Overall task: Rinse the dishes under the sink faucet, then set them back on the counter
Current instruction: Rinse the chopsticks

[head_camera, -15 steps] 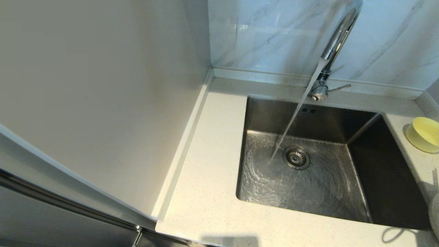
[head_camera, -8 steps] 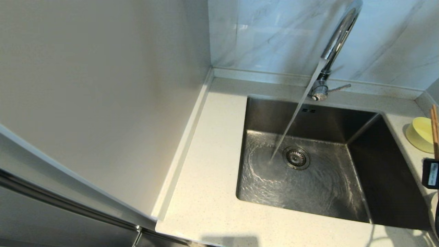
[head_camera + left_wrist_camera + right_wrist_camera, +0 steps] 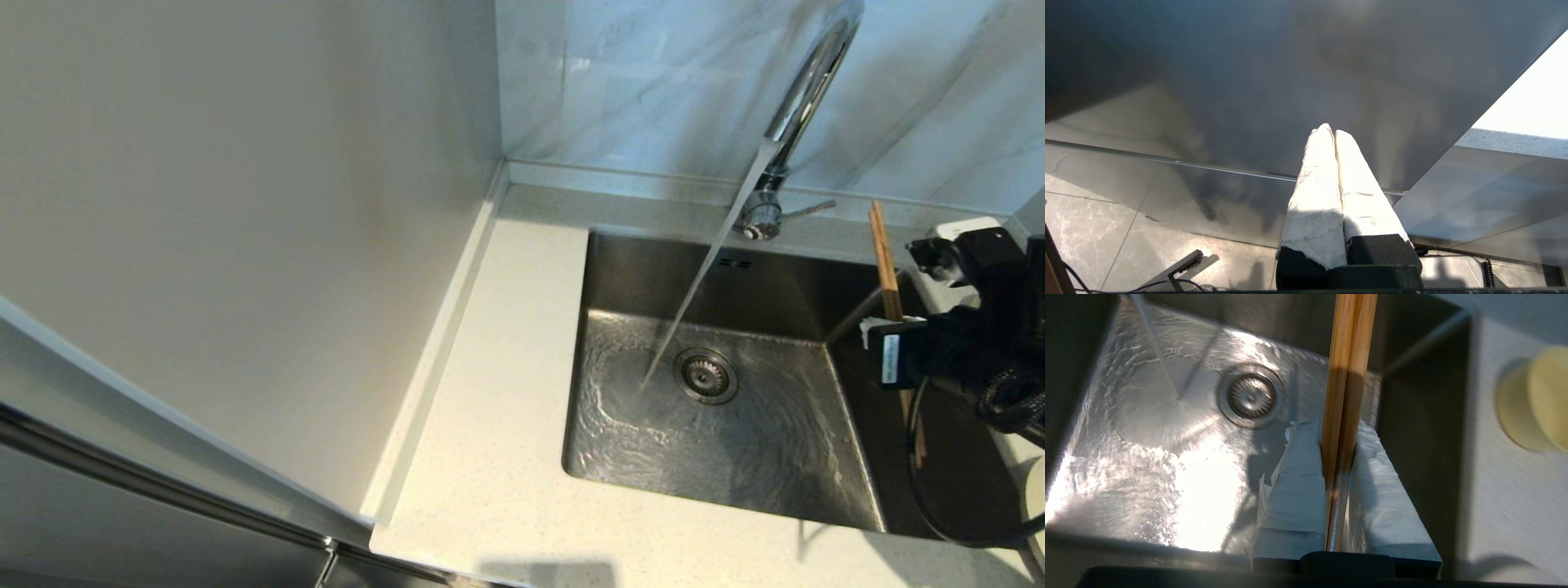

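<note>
kitchen | steel sink (image 3: 620,269) – running faucet (image 3: 804,90) – stone counter (image 3: 506,392)

Off-white speckled counter (image 3: 490,457) wraps around the steel sink (image 3: 718,457) set into it. Pale yellow bowl (image 3: 1535,400) sits on the counter right of the sink.

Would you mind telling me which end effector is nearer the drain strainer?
Right. The right end effector, gripping the chopsticks, hangs over the sink's right side near the drain strainer; the left end effector is parked by the grey panel left of the counter.

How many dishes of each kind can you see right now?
Thin brown wooden chopsticks, pinched in the right claw above the steel sink: 2
Small pale yellow round bowl on the speckled counter: 1
Total: 3
</note>
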Tool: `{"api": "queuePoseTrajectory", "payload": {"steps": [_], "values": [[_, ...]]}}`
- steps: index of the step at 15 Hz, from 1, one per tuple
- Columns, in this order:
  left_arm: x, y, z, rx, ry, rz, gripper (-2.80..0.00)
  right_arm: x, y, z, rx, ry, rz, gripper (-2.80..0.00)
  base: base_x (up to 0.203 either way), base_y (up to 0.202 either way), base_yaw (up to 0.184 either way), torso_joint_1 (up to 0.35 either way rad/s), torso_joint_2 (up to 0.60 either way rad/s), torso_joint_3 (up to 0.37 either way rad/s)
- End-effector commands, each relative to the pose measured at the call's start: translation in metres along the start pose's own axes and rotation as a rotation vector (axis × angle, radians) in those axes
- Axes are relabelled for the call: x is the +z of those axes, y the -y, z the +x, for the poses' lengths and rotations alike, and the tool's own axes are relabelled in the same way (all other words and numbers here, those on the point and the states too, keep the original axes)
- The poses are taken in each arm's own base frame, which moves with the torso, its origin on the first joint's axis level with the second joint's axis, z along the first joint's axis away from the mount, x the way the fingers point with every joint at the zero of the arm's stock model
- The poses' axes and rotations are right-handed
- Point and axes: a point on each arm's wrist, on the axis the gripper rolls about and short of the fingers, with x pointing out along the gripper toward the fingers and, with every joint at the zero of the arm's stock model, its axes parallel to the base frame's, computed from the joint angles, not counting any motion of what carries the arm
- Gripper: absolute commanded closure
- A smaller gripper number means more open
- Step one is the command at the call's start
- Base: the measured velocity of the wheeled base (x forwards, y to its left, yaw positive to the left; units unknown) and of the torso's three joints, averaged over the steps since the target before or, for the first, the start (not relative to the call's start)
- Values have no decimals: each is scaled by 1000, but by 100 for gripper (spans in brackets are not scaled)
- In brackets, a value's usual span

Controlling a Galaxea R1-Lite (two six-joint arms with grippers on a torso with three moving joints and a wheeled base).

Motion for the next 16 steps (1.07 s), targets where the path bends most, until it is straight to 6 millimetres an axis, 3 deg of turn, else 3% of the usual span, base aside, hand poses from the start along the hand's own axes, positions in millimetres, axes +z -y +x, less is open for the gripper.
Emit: {"api": "queuePoseTrajectory", "payload": {"steps": [1,6,11,16], "values": [[0,0,0,0,0,0,0,-8,-20,17,36,-19,-25,0,0,0,0,0,0,0],[0,0,0,0,0,0,0,-14,-55,41,97,53,-12,0,0,0,0,0,0,0],[0,0,0,0,0,0,0,-10,-83,37,126,85,-22,0,0,0,0,0,0,0],[0,0,0,0,0,0,0,-6,-87,43,108,90,-14,0,0,0,0,0,0,0]]}}
